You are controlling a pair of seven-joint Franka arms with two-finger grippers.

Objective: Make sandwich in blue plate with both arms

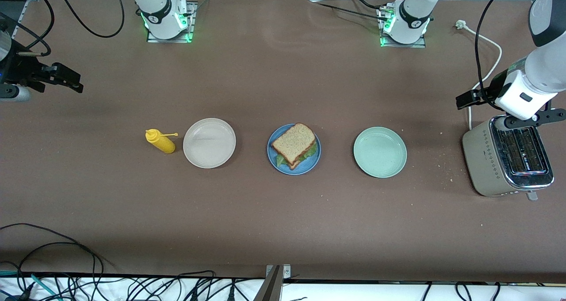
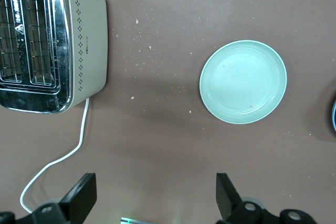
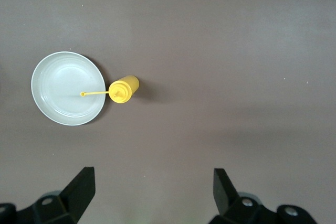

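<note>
Sandwich [image 1: 294,146] on plate [image 1: 276,162], jaws well apart

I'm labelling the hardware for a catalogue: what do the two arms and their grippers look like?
Both arms are glossy white with black joint bands, a red button and green lights at their bases. Black cables trail from them. The left gripper and right gripper are black, with two flat, wedge-shaped fingers each.

Lettuce sandwich [image 1: 294,145] on blue plate [image 1: 273,161]
</note>
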